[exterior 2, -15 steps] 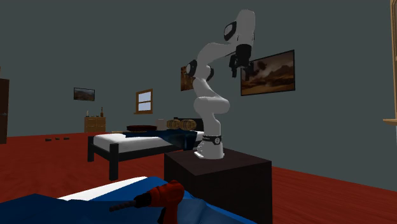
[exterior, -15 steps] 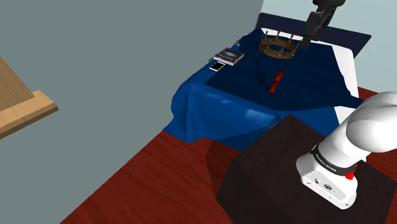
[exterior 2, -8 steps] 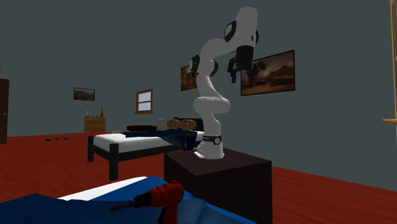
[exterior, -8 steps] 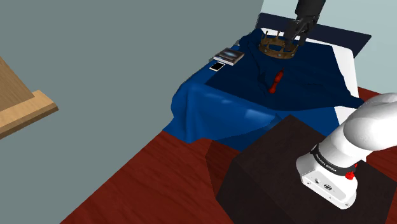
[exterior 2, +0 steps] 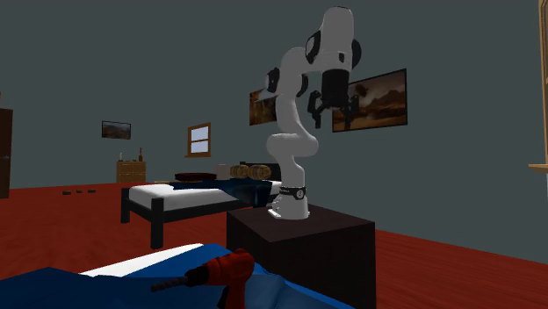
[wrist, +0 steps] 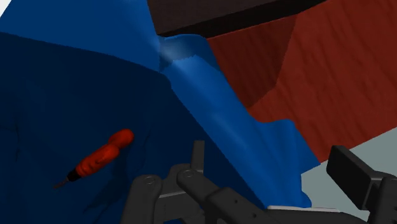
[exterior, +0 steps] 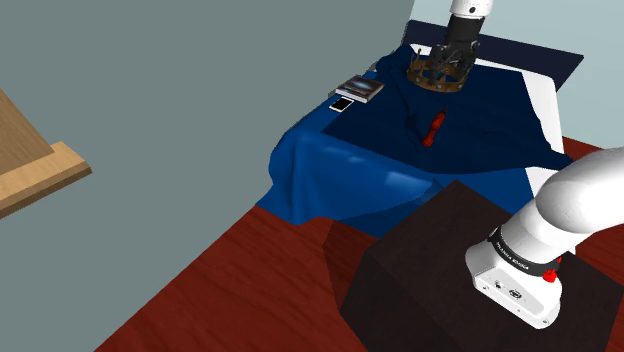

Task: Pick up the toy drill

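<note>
Black two-finger hand, fingers spread and gripping nothing, hangs over the bed; in the shoulder view it overlaps and partly hides a brown ring-shaped crown. The red toy drill lies on the blue blanket, apart from the crown, toward the dark box stand. Its thin dark bit is plain to see, and the second exterior view's lower edge cuts off its grip.
</note>
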Available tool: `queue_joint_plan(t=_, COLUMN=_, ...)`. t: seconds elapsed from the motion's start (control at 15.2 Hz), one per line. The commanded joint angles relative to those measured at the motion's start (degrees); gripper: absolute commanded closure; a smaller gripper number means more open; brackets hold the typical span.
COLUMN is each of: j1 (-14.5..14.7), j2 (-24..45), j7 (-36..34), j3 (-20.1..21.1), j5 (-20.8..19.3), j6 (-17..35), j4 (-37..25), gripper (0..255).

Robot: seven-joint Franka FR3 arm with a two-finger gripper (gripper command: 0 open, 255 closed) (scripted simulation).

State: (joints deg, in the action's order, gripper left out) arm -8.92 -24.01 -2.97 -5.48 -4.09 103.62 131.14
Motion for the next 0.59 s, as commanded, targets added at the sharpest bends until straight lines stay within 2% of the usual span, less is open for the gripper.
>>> queue_joint_plan(t=0.0, j1=-1.0, j2=4.0, j7=-0.8, j3=-1.2, j5=0.3, j6=2.6, j4=-1.5, gripper=0)
queue_joint_plan(t=0.53, j1=-4.6, j2=18.4, j7=-3.0, j3=-5.8, j5=3.0, j6=10.6, j4=-7.8, gripper=0)
